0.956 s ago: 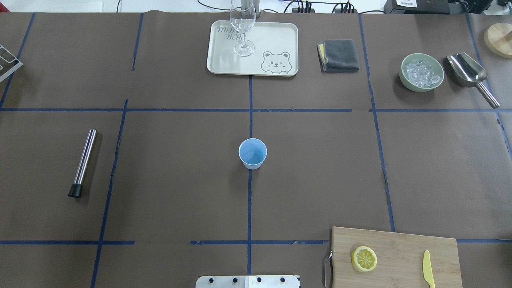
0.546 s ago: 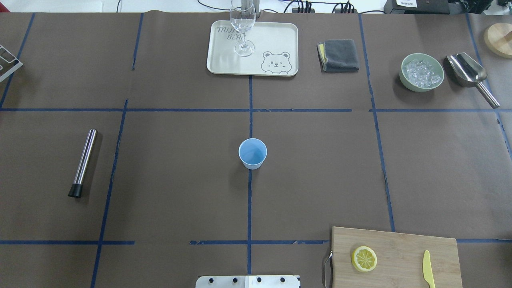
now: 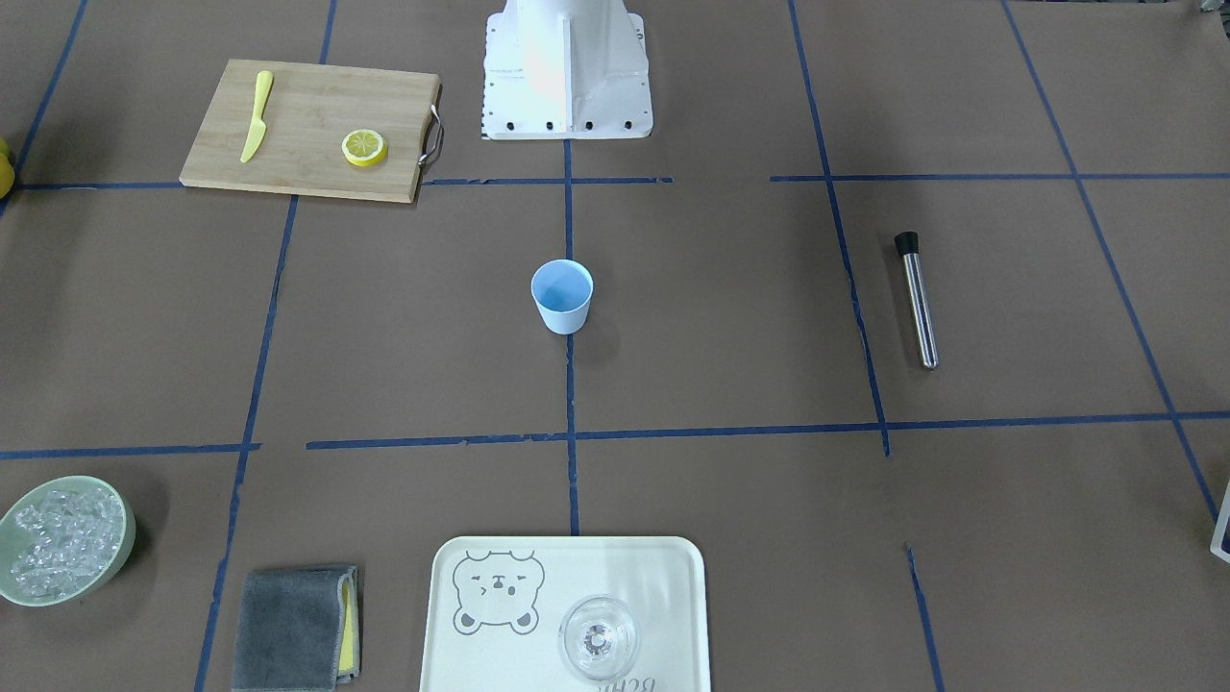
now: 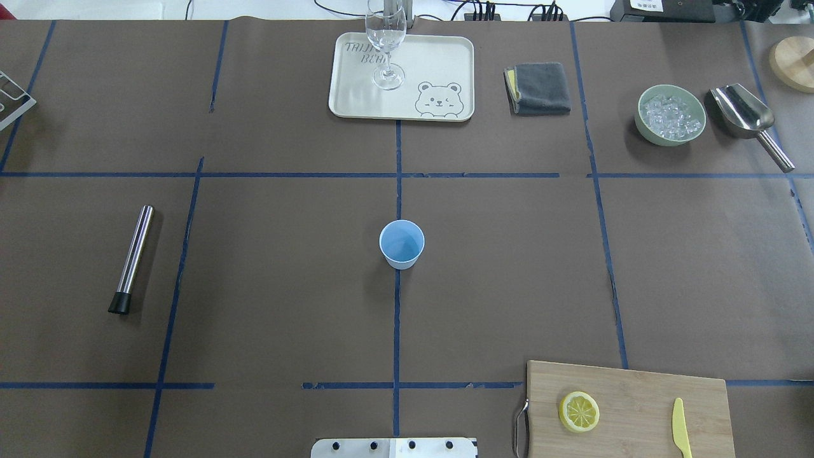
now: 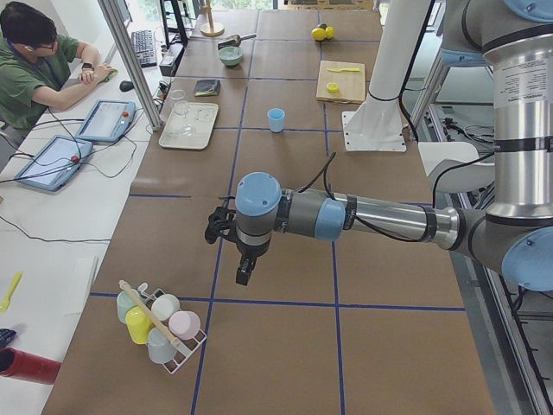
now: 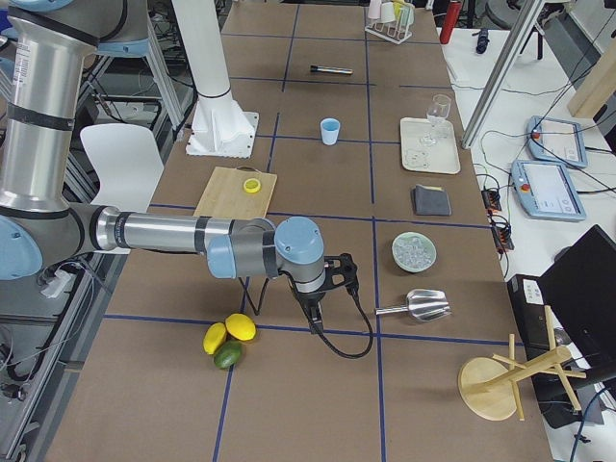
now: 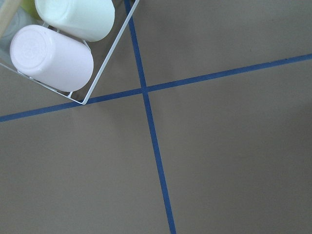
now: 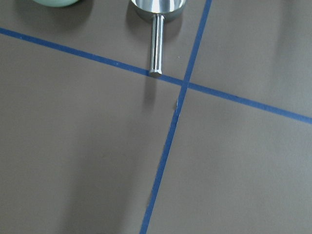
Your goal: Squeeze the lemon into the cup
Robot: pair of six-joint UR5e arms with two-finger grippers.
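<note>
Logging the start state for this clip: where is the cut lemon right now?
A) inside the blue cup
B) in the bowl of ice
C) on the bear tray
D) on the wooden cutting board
D: the lemon lies cut face up on the cutting board, on the same board as the yellow knife, while the cup stands well apart at the table's middle.
</note>
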